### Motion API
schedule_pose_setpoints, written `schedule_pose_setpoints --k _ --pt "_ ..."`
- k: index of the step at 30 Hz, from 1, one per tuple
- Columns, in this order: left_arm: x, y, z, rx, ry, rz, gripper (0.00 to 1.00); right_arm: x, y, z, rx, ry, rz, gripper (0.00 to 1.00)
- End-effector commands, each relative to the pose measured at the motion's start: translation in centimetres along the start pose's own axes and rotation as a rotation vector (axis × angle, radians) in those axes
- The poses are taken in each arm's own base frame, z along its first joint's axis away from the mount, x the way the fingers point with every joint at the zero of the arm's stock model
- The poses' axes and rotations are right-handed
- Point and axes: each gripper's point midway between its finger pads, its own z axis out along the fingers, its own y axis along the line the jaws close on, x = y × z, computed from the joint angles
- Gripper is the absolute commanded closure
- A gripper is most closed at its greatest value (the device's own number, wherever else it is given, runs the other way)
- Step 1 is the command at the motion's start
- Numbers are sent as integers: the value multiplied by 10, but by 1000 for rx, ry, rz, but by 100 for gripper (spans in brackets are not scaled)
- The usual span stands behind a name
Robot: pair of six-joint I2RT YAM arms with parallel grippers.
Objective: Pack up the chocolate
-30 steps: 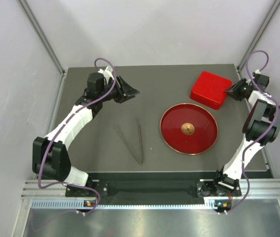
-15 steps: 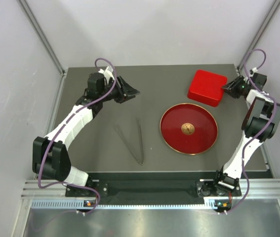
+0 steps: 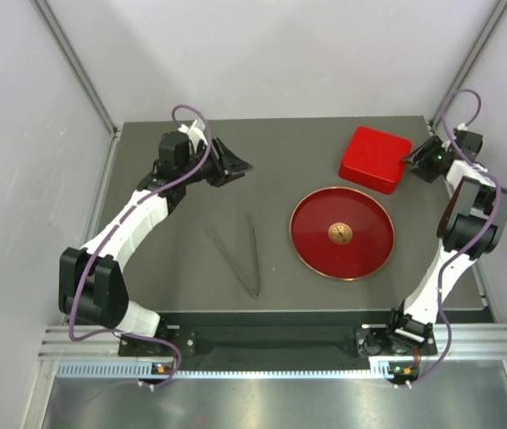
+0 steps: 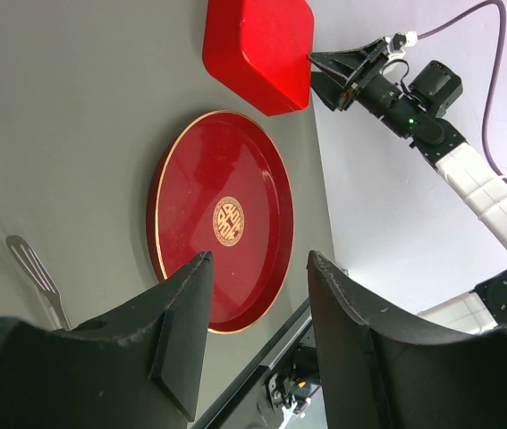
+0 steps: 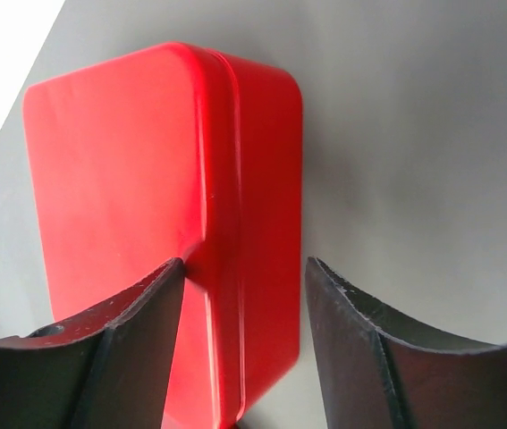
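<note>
Zero chocolate visible; maybe inside closed red box [image 3: 376,161] at 1 o'clock. My right gripper [image 5: 244,264] straddles its edge unclamped, left gripper [image 4: 259,257] parted, empty. Risk: off-centre pinch shoves box.

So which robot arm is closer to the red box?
Right. The right tool is at the red box's edge, open, straddling one side. The left tool is far off across the table, empty.
</note>
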Motion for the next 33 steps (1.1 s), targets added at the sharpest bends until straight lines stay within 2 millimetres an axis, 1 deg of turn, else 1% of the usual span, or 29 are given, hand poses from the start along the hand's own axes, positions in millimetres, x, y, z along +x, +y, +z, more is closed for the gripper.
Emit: schedule_pose_setpoints --k 1,3,8,10,11,12,13,14,15,16,17,18,19,20,21,22,23,24,26,27,29,30,32,33 --pt "-9 -13 -2 29 -31 54 48 -23 23 -27 13 -65 -65 43" --pt "-9 -13 -2 29 -33 51 48 -30 30 -33 3 -83 -75 42" --pt "-8 -12 -2 28 -30 48 48 -36 37 -42 -1 -98 -88 41" --pt "-8 -13 -3 30 -32 51 48 -38 43 -48 -10 -106 -92 41" --pt "-9 -14 -3 30 -34 54 48 -36 49 -50 -23 -103 -97 45" --pt "-8 -13 -3 29 -33 54 48 -39 57 -54 -35 -113 -111 48" --pt "-8 -13 -3 29 -33 54 48 -38 63 -54 -46 -113 -122 54" --pt "-8 -13 -3 27 -31 54 48 -37 72 -54 -72 -107 -132 65" --pt "-7 -12 -4 26 -30 54 48 -33 86 -49 -108 -94 -149 70" --pt "-7 -11 -3 24 -31 51 48 -29 95 -46 -139 -76 -152 75" --pt "-7 -11 -3 24 -31 50 48 -21 110 -41 -190 -47 -163 88" --pt "-7 -11 -3 25 -33 50 48 -20 117 -33 -217 -32 -159 94" --pt "-6 -11 -4 27 -31 48 48 -17 125 -30 -254 -18 -159 100" --pt "-5 -10 -4 26 -28 47 48 -13 142 -28 -345 2 -172 100" --pt "-5 -11 -4 27 -29 52 48 -12 150 -21 -394 20 -141 100" --pt "-5 -11 -5 26 -28 56 48 -12 158 -20 -439 31 -132 100" --pt "-5 -11 -6 24 -29 60 48 -7 170 -22 -511 66 -130 100" --pt "-6 -11 -6 21 -30 68 48 -13 177 -14 -564 56 -110 100" --pt "-6 -11 -7 15 -33 71 48 -10 176 -5 -590 76 -76 100" --pt "-7 -12 -7 14 -36 70 48 -3 166 8 -579 101 -41 100" --pt "-6 -11 -7 13 -34 67 48 8 155 21 -579 126 -14 100" --pt "-6 -10 -6 11 -32 65 48 24 139 35 -559 165 39 100" --pt "-4 -8 -6 8 -27 62 48 35 126 48 -555 186 56 100" --pt "-4 -7 -5 7 -26 63 48 45 114 58 -544 212 77 100"
